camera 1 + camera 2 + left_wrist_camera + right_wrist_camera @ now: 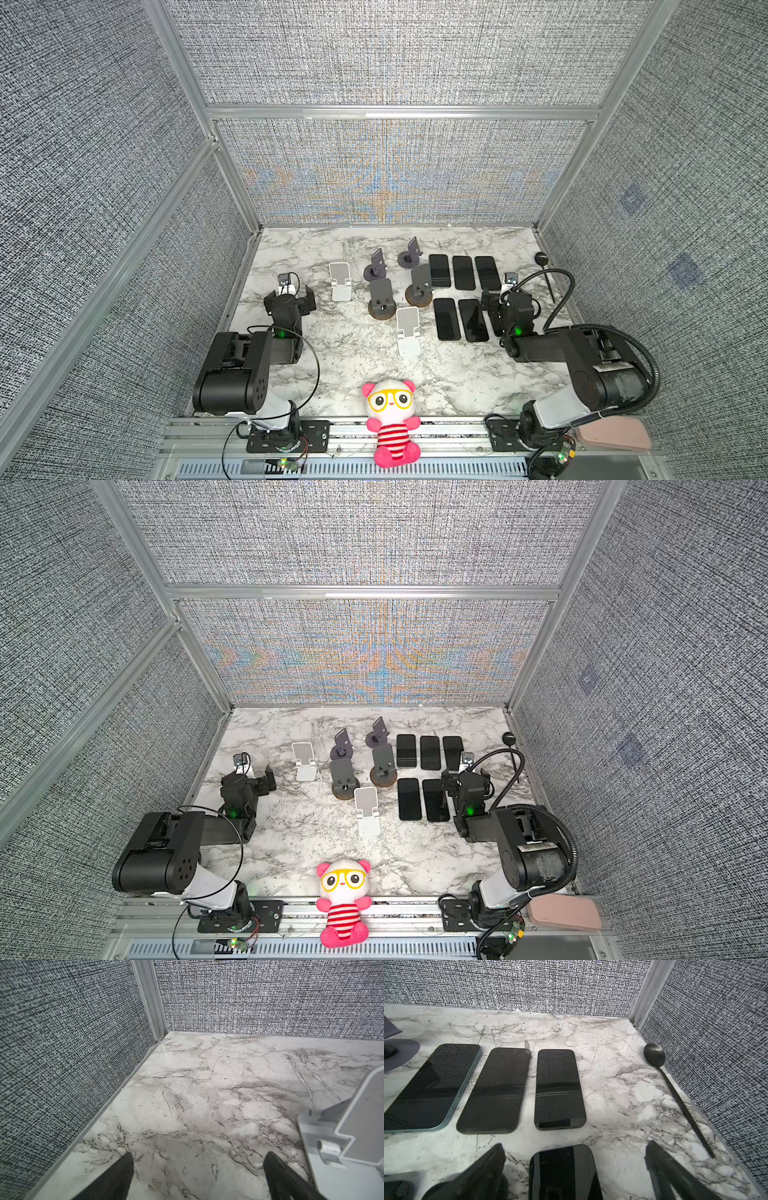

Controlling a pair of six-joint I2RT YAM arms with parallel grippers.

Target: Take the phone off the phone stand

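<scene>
Phones (463, 272) lie flat and face up on the marble table (316, 249), right of centre: both top views show three side by side in a back row and two in front of them. The right wrist view shows a further phone (562, 1172) lying flat below the right gripper (575, 1145). Its jaws stand wide, one on each side of the phone and clear of its edges (whether the fingertips touch the table I cannot tell). Phone stands (381, 299) cluster mid-table just left of the phones, four dark and two white, all upright. The left gripper (199, 1154) hangs over bare marble near the left wall, jaws equally wide and holding nothing, with a white stand (353, 1126) just beside it. A black spoon (654, 1056) lies along the right wall. A plush toy (392, 415) sits at the front edge.
</scene>
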